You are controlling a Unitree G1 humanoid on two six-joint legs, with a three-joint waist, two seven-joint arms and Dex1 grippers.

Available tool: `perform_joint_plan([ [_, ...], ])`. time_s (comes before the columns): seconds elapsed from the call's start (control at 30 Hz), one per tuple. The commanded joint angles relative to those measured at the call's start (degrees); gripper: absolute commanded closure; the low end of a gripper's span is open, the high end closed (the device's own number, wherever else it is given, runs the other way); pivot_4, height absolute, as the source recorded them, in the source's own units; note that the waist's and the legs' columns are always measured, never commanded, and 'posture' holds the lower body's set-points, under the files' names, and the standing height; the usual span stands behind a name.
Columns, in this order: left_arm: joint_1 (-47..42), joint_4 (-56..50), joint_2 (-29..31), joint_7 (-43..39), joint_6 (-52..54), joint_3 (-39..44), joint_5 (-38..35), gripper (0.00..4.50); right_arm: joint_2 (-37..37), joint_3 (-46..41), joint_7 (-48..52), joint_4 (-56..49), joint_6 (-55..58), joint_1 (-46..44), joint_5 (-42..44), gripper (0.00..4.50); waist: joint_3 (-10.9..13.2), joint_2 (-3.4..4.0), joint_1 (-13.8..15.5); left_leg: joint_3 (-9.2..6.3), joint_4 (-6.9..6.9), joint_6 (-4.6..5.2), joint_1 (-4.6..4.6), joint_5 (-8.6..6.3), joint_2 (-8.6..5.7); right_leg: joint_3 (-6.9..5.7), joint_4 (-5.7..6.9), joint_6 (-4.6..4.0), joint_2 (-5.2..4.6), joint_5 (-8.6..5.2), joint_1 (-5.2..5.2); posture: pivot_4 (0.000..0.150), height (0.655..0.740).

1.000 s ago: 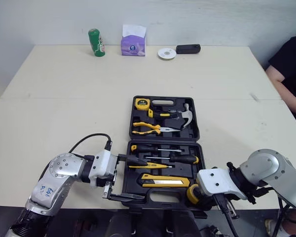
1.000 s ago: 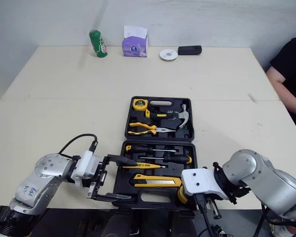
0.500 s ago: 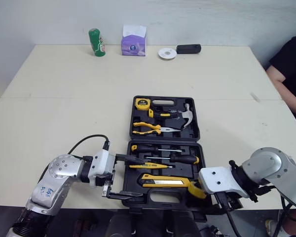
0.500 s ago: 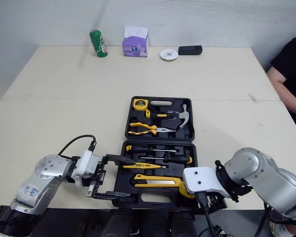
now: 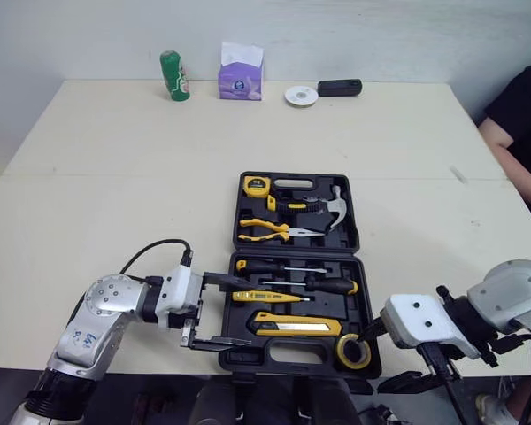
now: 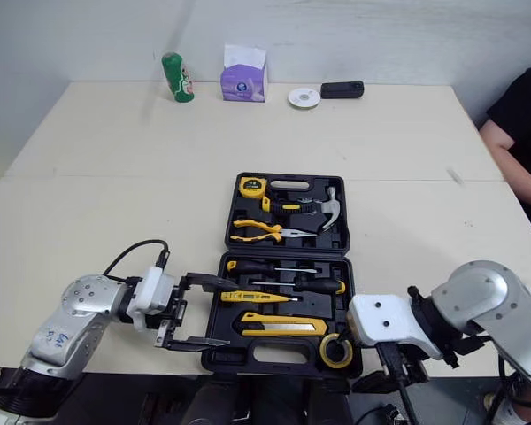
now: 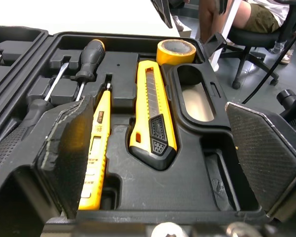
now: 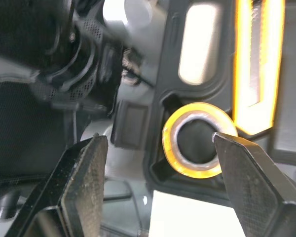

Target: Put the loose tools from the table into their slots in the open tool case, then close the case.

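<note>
At the lower left of the head view, note the left gripper (image 5: 246, 312) released and holding nothing, its two fingers spread wide across the left edge of the near half of the tool case (image 5: 354, 232). Use it as a brace there, because closing looks to be the step in hand: no loose tool to see on the bare table (image 5: 115, 177).

Before folding, check the slots in the lower middle. Yellow test screwdriver (image 5: 265, 297) and utility knife (image 5: 296, 324) lying flat in their recesses, so probably nothing to jam the two halves.

Further right, at the lower right corner of the case, find the yellow tape roll (image 5: 341, 352) seated flat in its round slot.

At the far lower right, see the right gripper (image 8: 158, 140) also released and empty, just beside that corner. In the right wrist view the roll shows ahead between the two spread fingers, touching neither. Draw this gripper clear to the right first. Then fold one half slowly over the other and press along the free edge until latched.
</note>
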Motion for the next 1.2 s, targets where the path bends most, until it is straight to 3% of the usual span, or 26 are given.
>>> perform_joint_plan([
  [0.03, -1.03, 0.43, 0.42, -2.31, -2.75, 0.48, 0.20, 0.00, 5.86, -7.54, -0.52, 1.43, -4.07, 3.98, 5.81, 0.99, 0.01, -0.04, 0.22, -0.01, 0.01, 0.00, 0.01, 0.00, 0.00, -0.02, 0.01, 0.00, 0.01, 0.00, 0.03, 0.150, 0.7400],
  [0.27, -4.76, 2.39, -0.11, -3.43, -3.45, 0.22, 0.48, 0.00, 14.87, -6.45, -4.70, 2.44, -10.75, 7.95, 4.88, 0.99, 0.01, -0.04, 0.67, -0.01, 0.01, 0.01, 0.03, 0.01, -0.01, 0.00, 0.06, 0.01, 0.01, 0.01, 0.01, 0.150, 0.7400],
  [0.37, -5.41, 2.20, 0.40, -3.88, -3.36, 0.28, 0.68, 0.00, 19.57, -2.87, -6.57, 4.44, -15.61, 8.75, 2.11, 1.62, -0.01, -0.07, 0.85, 0.00, 0.00, 0.01, 0.02, 0.01, -0.01, -0.01, 0.04, 0.02, 0.01, 0.01, 0.02, 0.150, 0.7400],
  [0.4, -5.41, 2.22, 0.78, -4.24, -3.37, 0.38, 0.69, 0.00, 21.08, -1.66, -7.48, 4.94, -16.59, 8.61, 1.48, 2.28, -0.01, -0.08, 0.83, 0.03, 0.00, 0.01, 0.03, 0.01, -0.04, 0.03, 0.05, 0.02, 0.00, 0.01, 0.01, 0.150, 0.7400],
  [0.57, -5.67, 1.19, 2.40, -4.66, -1.62, 0.82, 0.32, 0.00, 26.91, 3.56, -8.51, 10.43, -23.74, 10.57, -3.05, 4.39, 0.00, -0.03, 0.86, 0.04, 0.01, -0.01, 0.04, 0.02, -0.04, 0.03, 0.11, 0.01, 0.00, 0.00, -0.02, 0.150, 0.7400],
  [0.8, -4.57, -1.37, 4.81, -4.73, 1.44, 2.15, -0.91, 0.00, 27.40, 6.45, -6.26, 21.33, -39.69, 11.96, -11.60, 4.45, 0.01, -0.04, 0.91, 0.05, 0.01, 0.01, 0.04, 0.02, -0.07, 0.03, 0.11, 0.01, 0.00, 0.01, -0.01, 0.150, 0.7400],
  [1.03, -3.64, -1.31, 6.19, -5.04, 1.75, 3.62, -0.89, 0.00, 28.52, 9.26, -8.27, 25.86, -42.41, 14.79, -12.47, 4.45, -0.03, -0.10, 0.80, 0.05, 0.01, -0.01, 0.10, 0.03, -0.03, 0.05, 0.14, 0.01, 0.02, 0.00, 0.01, 0.150, 0.7400],
  [1.2, -1.47, -4.28, 7.33, -3.65, 3.79, 4.85, -1.43, 0.00, 31.52, 14.21, -11.09, 31.14, -44.21, 14.76, -17.04, 4.45, -0.43, -0.77, 0.09, 0.04, -0.03, -0.17, 0.22, -0.04, 0.15, 0.06, 0.13, -0.08, 0.16, -0.04, 0.08, 0.150, 0.7400],
])
